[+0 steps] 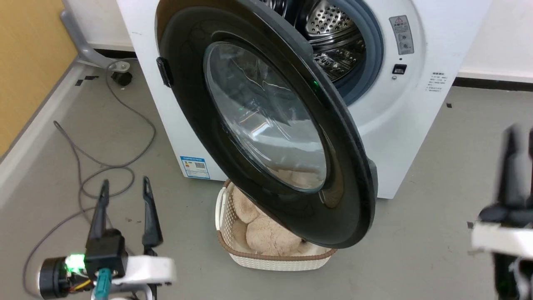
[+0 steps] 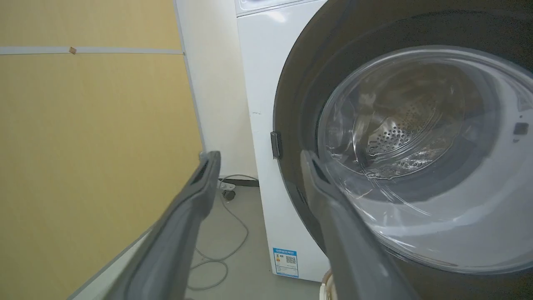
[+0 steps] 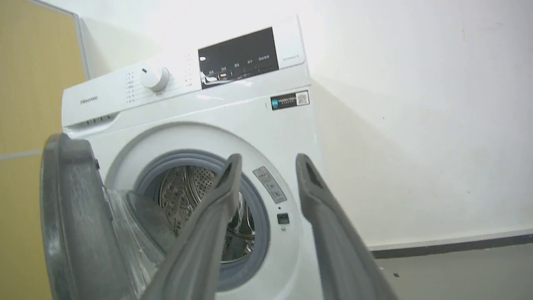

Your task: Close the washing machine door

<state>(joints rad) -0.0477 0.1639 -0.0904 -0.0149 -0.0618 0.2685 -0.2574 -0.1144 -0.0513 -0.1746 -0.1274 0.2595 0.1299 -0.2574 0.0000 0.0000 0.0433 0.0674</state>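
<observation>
The white washing machine [image 1: 399, 108] stands ahead with its steel drum [image 1: 329, 25] exposed. Its round washing machine door [image 1: 266, 125] with a glossy black rim and clear glass bowl hangs swung out toward me, hinged at the left. My left gripper [image 1: 125, 187] is open at the lower left, well short of the door, holding nothing. In the left wrist view the door [image 2: 300, 104] sits just right of the left gripper [image 2: 260, 160]. My right gripper [image 1: 520, 137] is blurred at the right edge; its wrist view shows it open [image 3: 268, 164], pointing at the machine [image 3: 208, 112] and door [image 3: 70, 216].
A white wicker basket [image 1: 225, 225] holding a beige plush toy [image 1: 266, 237] sits on the floor under the open door. Grey cables [image 1: 108, 166] loop over the floor at the left. A yellow wall [image 1: 29, 62] bounds the left side, a white wall [image 3: 416, 125] the back.
</observation>
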